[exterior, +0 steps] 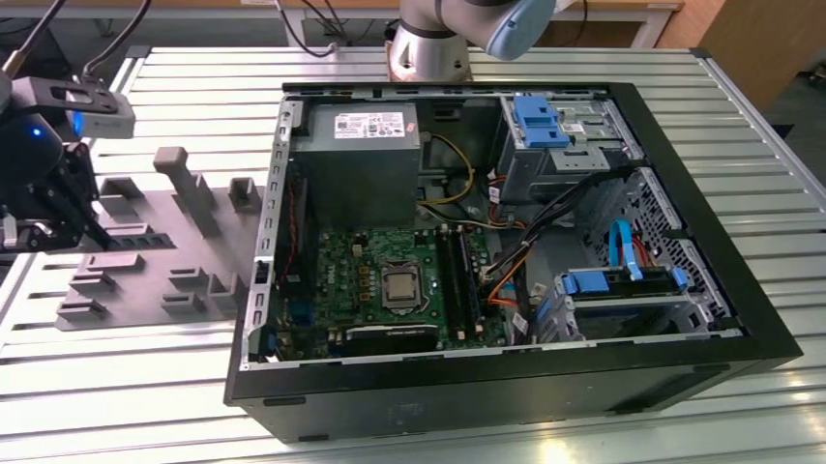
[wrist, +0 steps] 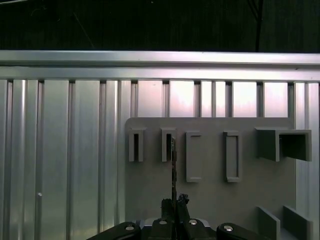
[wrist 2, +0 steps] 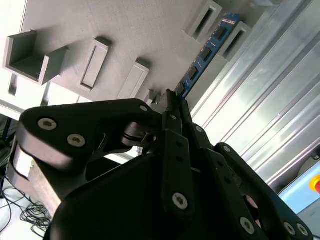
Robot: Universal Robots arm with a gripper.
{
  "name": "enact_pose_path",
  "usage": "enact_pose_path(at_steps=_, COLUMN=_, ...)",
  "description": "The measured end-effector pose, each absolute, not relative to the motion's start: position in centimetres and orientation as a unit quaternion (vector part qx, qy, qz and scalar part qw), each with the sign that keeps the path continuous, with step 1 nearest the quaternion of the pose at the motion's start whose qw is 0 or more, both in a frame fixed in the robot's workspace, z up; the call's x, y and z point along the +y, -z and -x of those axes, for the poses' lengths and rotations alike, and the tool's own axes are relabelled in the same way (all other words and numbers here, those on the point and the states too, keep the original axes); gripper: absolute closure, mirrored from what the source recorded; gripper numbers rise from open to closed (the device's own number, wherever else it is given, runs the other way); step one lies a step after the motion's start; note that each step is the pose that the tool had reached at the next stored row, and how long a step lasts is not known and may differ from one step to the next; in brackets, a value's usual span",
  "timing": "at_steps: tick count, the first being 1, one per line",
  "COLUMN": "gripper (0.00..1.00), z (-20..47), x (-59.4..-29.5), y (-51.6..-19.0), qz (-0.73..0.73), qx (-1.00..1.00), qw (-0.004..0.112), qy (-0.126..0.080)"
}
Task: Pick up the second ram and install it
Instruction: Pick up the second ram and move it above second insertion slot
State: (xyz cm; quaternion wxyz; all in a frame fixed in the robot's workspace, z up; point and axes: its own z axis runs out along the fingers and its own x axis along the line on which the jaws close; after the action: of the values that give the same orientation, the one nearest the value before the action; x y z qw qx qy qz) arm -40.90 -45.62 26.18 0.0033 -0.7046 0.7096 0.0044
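My gripper hangs over the left end of the grey plastic fixture, at the exterior view's left. Its black fingers are shut on one end of the second ram, a thin stick with a row of black chips. The stick reaches out from the fingertips over the fixture toward two small upright blocks. In the first wrist view the ram appears edge-on above the gripper. I cannot tell whether the stick still touches the fixture. The motherboard's long black slots lie inside the open computer case.
The open black computer case takes up the middle and right of the ribbed metal table. Inside are a power supply, cables and blue drive brackets. The arm's base stands behind the case. Upright grey blocks rise from the fixture.
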Motion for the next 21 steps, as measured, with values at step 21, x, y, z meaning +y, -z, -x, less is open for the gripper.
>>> enact_pose_path(at_steps=21, gripper=0.86, z=40.90, x=-45.58, y=-26.74, qz=0.705, qx=0.710, qw=0.003, qy=-0.004)
